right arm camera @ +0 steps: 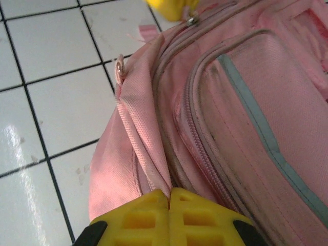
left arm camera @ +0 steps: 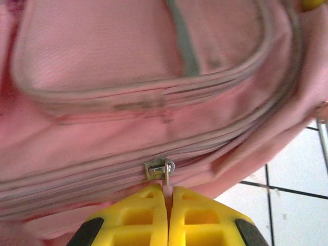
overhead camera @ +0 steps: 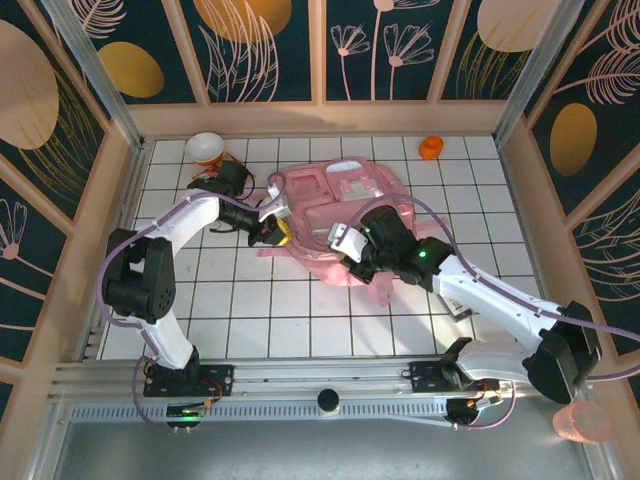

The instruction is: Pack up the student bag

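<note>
Fingers of left gripper [left arm camera: 167, 193] pinching zipper pull [left arm camera: 166, 171], right gripper [right arm camera: 169, 195] fingers clamped on a fold of student bag [overhead camera: 325, 205], bag flat between both fingertips, white bowl [overhead camera: 204, 148] behind left fingers, small orange object [overhead camera: 431, 147] well beyond, bare tiled table [overhead camera: 260, 310] nearside

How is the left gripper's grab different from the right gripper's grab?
The left gripper pinches the little metal zipper pull of the student bag; the right gripper pinches a fold of its pink fabric. Left grabs the bag's left edge, right its near edge. Both have yellow fingers, shut tight.
</note>
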Motion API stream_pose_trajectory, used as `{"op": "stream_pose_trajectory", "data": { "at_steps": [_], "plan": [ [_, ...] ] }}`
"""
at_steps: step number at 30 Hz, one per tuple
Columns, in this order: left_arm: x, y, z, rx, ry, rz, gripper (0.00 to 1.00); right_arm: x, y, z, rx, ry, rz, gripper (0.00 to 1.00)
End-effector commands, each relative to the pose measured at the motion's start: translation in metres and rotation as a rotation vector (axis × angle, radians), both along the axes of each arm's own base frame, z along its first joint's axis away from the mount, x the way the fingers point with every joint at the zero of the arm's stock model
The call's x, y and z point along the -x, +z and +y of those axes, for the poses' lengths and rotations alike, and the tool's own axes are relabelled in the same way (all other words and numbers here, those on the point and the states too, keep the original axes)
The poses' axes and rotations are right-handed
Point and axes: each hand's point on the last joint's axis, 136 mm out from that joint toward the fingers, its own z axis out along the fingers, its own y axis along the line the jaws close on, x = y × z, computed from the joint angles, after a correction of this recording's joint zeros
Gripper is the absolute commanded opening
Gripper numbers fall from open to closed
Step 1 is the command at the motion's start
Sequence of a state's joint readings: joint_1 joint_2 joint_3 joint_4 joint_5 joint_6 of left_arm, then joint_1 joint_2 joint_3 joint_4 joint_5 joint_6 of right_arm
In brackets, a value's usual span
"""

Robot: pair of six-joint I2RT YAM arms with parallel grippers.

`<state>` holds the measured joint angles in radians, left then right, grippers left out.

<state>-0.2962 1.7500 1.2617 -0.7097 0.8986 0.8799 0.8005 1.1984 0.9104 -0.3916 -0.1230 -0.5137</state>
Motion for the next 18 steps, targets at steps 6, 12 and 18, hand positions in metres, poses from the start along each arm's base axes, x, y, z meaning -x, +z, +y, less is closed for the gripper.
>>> {"op": "stream_pose_trajectory", "data": {
  "at_steps": [6,12,18],
  "plan": [
    [0.037,0.059,-0.026,0.193,-0.070,0.025,0.00,-0.034,0.028,0.026,-0.138,-0.108,-0.115,0.00],
    [0.041,0.083,-0.037,0.267,-0.049,-0.003,0.00,-0.040,0.025,0.037,-0.166,-0.114,-0.117,0.00],
    [0.014,0.071,-0.028,0.218,0.176,-0.059,0.00,-0.033,0.055,0.040,-0.383,-0.211,0.001,0.26]
  ]
}}
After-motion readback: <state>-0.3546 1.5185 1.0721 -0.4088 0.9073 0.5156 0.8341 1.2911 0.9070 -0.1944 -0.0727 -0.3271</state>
